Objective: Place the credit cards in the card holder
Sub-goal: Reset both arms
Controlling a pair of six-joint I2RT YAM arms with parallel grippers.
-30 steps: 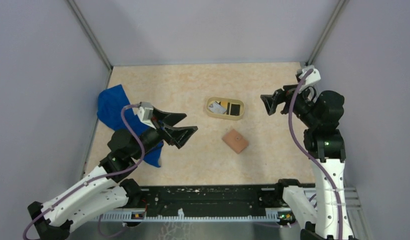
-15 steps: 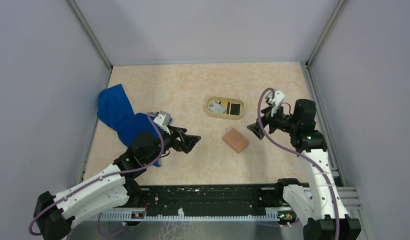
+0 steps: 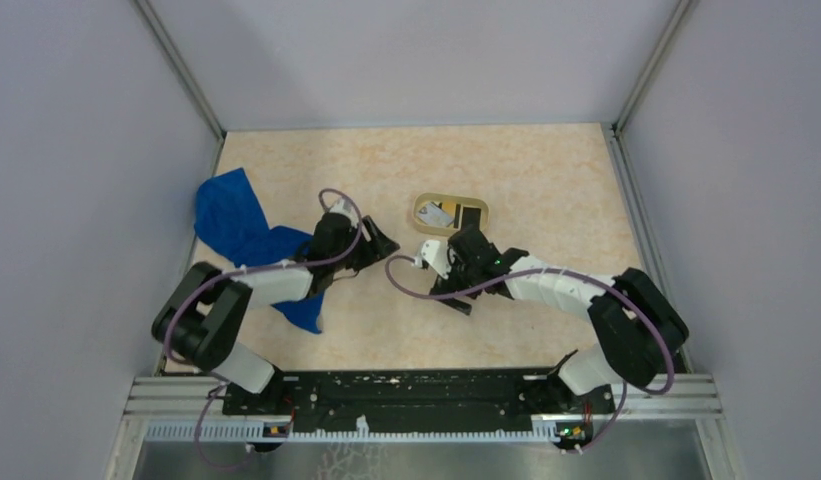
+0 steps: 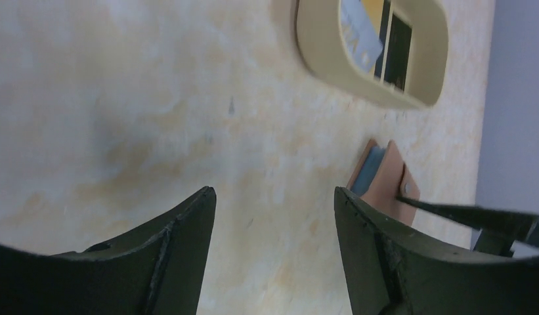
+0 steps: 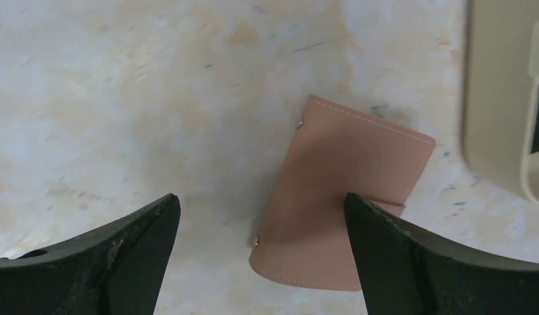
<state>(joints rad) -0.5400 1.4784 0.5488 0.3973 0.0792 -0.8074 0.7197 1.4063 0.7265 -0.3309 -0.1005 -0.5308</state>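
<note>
Below the wide-spread right end effector point(image 5: 260, 200), the card holder point(image 5: 332, 177).

Two arms are reaching over one surface point(image 3: 546, 180): the left arm point(image 3: 266, 285) and the right arm point(image 3: 556, 285). Each is carrying one claw, so two are showing, the left claw point(image 4: 274, 197) and the right claw point(image 5: 261, 200). One oval tray point(image 4: 312, 46) is holding three credit cards, one light card point(image 4: 362, 33), one yellow card with a black stripe and one black card point(image 4: 401, 49). One card holder point(image 5: 339, 197) is lying there, and one blue cloth point(image 3: 231, 225).
</note>
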